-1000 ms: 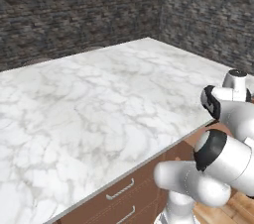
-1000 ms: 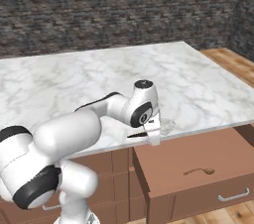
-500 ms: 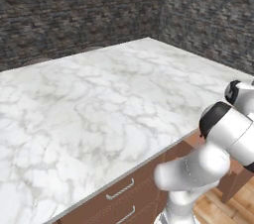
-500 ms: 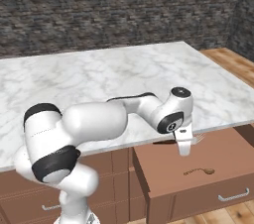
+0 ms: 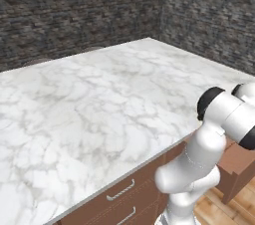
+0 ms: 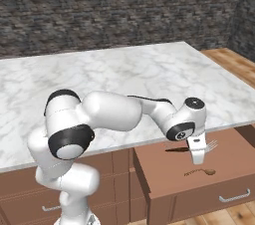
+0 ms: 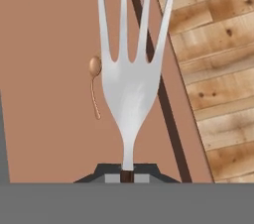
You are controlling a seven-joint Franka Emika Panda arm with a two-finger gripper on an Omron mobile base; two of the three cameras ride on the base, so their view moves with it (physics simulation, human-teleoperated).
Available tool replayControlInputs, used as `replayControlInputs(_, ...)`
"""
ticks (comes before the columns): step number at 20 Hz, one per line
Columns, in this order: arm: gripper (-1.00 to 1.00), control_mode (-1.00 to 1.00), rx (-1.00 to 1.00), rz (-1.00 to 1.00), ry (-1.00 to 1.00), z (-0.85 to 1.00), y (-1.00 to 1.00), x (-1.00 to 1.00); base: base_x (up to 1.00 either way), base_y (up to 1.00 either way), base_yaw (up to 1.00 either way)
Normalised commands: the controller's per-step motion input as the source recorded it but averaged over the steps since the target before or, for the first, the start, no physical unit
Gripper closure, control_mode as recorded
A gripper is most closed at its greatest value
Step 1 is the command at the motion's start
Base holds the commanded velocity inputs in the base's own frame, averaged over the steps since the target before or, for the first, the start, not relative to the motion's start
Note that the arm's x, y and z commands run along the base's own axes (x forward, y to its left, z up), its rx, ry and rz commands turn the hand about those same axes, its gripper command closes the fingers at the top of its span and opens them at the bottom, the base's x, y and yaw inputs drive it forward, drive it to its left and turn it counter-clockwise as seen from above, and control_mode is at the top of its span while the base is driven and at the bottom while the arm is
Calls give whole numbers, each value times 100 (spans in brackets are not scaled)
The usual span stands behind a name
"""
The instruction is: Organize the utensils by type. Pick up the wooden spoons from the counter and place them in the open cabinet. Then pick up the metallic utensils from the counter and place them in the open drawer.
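While spanning the left of the room under dark stone walls [image 6: 124, 10], white marble desk [image 6: 124, 74], bare across its top. Below its front edge, brown drawer fronts with metal handles [image 5: 120, 190]. Further right, tool [image 6: 198, 155] clamped on silver fork [image 7: 131, 64], tines ahead, hanging over open drawer [image 6: 199, 179]. Small spoon [image 7: 94, 84] lying on drawer floor. Far right, wooden floor [image 7: 218, 69].

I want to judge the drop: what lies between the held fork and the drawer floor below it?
Nothing lies between. In the hand view the fork hangs from the gripper over bare drawer floor; a small spoon lies beside its head.
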Motion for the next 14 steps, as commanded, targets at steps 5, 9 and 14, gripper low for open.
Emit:
replayControlInputs(5, 100, -100, 0, 0, 0, -31, 0, 26, 0, 0, 0)
replayControlInputs(9, 100, -100, 0, 0, 3, -27, -4, 29, 0, 0, 0)
replayControlInputs(14, 100, -100, 0, 2, 1, -37, -12, 13, 0, 0, 0)
